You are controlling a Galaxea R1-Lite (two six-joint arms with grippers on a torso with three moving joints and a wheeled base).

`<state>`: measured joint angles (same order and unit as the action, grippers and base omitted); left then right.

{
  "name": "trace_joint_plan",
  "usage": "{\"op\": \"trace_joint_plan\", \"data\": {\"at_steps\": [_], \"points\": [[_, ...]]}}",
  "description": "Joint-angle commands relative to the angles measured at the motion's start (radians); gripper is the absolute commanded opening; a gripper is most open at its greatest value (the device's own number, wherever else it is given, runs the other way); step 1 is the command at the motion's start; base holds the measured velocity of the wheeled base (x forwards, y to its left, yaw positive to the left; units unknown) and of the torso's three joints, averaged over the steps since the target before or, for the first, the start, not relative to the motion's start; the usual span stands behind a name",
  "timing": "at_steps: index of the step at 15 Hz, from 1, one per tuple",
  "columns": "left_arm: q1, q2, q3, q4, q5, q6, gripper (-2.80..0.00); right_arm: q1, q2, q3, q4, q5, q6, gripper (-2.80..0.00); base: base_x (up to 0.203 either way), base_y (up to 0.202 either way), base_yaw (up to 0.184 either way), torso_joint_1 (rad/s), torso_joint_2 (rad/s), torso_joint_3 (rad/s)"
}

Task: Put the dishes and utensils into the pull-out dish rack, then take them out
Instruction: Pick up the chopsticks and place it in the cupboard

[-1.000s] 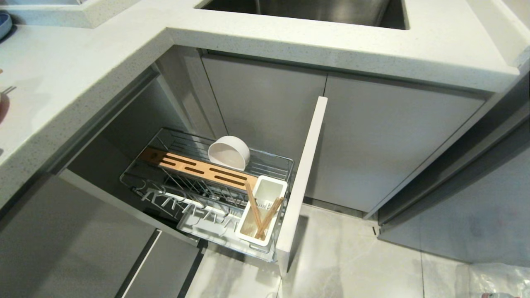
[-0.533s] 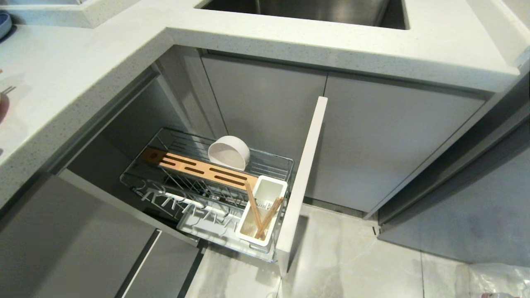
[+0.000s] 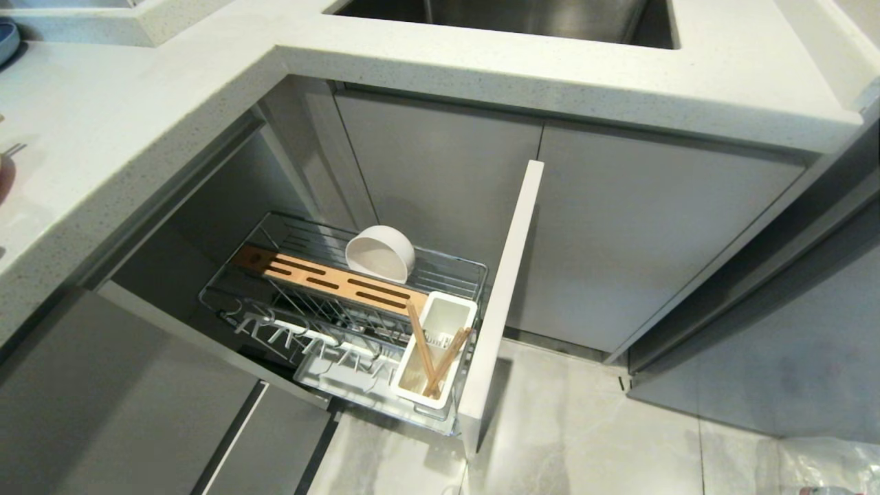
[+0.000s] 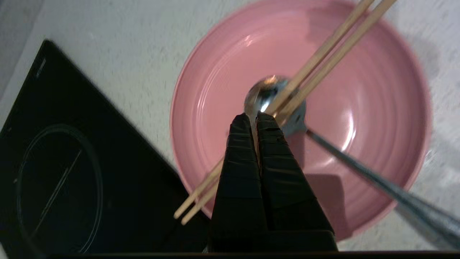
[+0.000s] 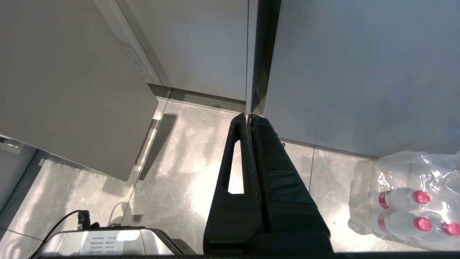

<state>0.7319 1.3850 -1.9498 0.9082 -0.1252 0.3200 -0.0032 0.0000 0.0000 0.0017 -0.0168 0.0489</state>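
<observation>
With fingers [image 4: 256, 118] pressed together over pink bowl [image 4: 222, 72], left gripper [image 4: 257, 117] above chopsticks [image 4: 325, 43] lying diagonal across spoon [image 4: 264, 95] (right gripper [image 5: 249, 117] shut, parked low).

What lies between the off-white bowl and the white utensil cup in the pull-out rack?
In the head view, the slotted bamboo strip runs between the small off-white round bowl and the white plastic utensil cup.

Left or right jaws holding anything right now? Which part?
Nothing held. Left gripper is shut empty above the pink bowl; right gripper is shut empty over the floor.
</observation>
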Motion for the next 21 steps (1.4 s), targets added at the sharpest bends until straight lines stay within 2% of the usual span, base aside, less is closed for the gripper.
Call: {"op": "trace_joint_plan", "data": {"at_steps": [1,3,4,12,17,21], "points": [[0.021,-0.01,0.0,0.025,-0.001,0.021,-2.8,0.0,0.0,0.002,0.0,0.0,0.0,-2.8,0.0,0.0,0.0,0.0,0.0,0.0],[0.037,-0.02,0.002,0.049,-0.001,0.041,-2.8,0.0,0.0,0.002,0.0,0.0,0.0,-2.8,0.0,0.0,0.0,0.0,0.0,0.0],[0.038,-0.021,0.002,0.052,-0.001,0.042,0.0,0.0,0.0,0.002,0.0,0.0,0.0,-2.8,0.0,0.0,0.0,0.0,0.0,0.0],[0.035,0.06,0.001,0.093,-0.031,0.039,0.0,0.0,0.0,0.002,0.0,0.0,0.0,-2.8,0.0,0.0,0.0,0.0,0.0,0.0],[0.037,0.117,-0.003,0.09,-0.128,0.04,0.0,0.0,0.0,0.002,0.0,0.0,0.0,-2.8,0.0,0.0,0.0,0.0,0.0,0.0],[0.037,0.126,-0.002,0.093,-0.149,0.039,0.0,0.0,0.0,0.002,0.0,0.0,0.0,-2.8,0.0,0.0,0.0,0.0,0.0,0.0]]}}
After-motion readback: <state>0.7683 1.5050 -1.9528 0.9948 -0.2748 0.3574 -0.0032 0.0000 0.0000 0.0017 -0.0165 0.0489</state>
